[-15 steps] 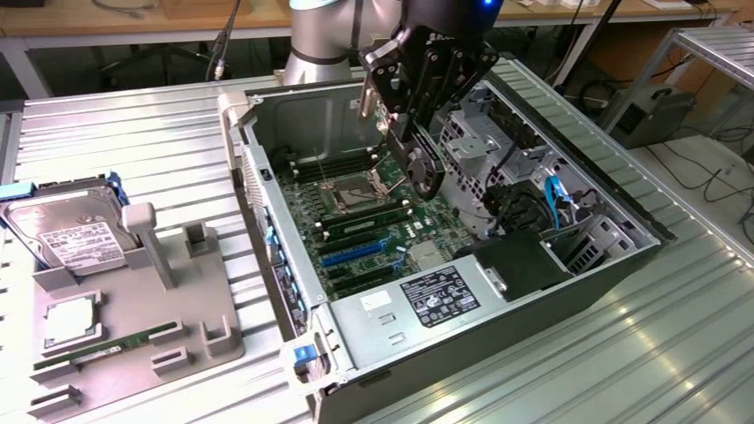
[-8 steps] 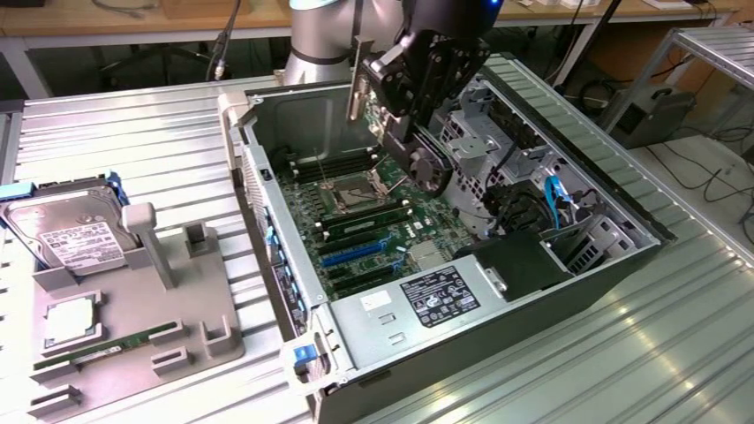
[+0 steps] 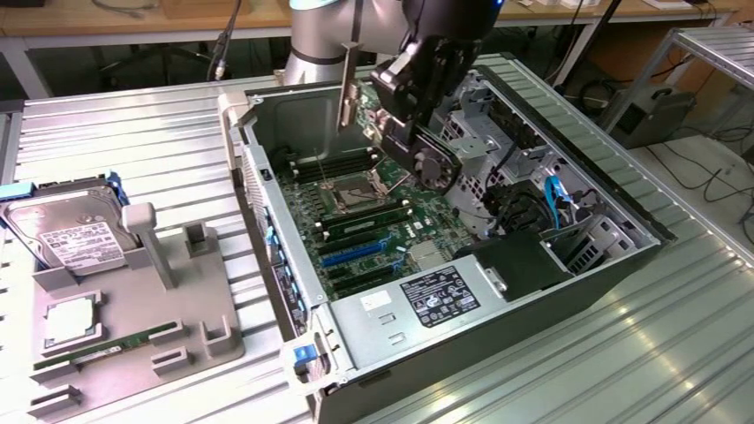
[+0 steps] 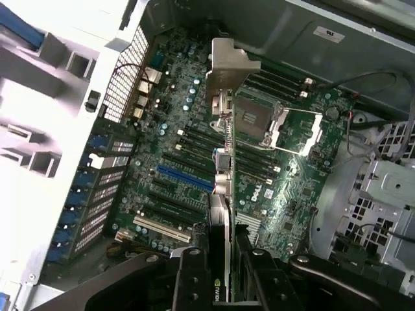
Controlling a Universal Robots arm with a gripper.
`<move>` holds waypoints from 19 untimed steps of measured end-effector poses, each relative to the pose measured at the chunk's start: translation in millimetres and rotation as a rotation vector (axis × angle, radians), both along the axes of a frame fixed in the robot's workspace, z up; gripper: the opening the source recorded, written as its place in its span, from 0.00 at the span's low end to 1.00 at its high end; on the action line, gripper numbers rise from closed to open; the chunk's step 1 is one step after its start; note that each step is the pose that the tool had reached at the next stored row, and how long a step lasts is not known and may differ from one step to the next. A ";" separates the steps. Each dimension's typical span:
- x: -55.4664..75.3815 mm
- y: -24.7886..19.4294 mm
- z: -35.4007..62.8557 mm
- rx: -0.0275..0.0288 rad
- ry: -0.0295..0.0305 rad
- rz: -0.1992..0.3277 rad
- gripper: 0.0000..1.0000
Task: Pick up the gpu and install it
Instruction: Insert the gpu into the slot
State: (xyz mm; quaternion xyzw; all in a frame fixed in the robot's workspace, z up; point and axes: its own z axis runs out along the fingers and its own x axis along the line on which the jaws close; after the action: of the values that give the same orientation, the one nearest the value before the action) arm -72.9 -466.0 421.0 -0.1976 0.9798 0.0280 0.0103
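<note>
The end effector (image 4: 224, 262) pinched the gpu (image 4: 227, 71) edge-on between its fingers, the card's silver bracket projecting beyond the fingertips. Card and end effector hung over the open computer case (image 3: 613, 181), apart from the motherboard (image 4: 292, 188) beneath them, with the blue slot (image 4: 185, 178) to one side of the card and the CPU socket (image 4: 272, 120) to the other. The hard drive (image 3: 71, 234) lay well away from the end effector, on the desk (image 3: 141, 132)
</note>
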 end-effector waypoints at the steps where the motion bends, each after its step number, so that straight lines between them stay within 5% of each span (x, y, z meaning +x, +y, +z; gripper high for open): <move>1: 0.0 0.0 -0.4 0.0001 -0.0032 0.026 0.26; 7: 0.0 0.0 -2.3 0.0002 -0.0151 0.144 0.26; 19: 0.0 0.0 -8.0 0.0014 -0.0251 0.395 0.26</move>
State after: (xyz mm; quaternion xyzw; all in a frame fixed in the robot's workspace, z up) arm -72.9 -466.0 413.0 -0.3861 0.9219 0.0277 0.0170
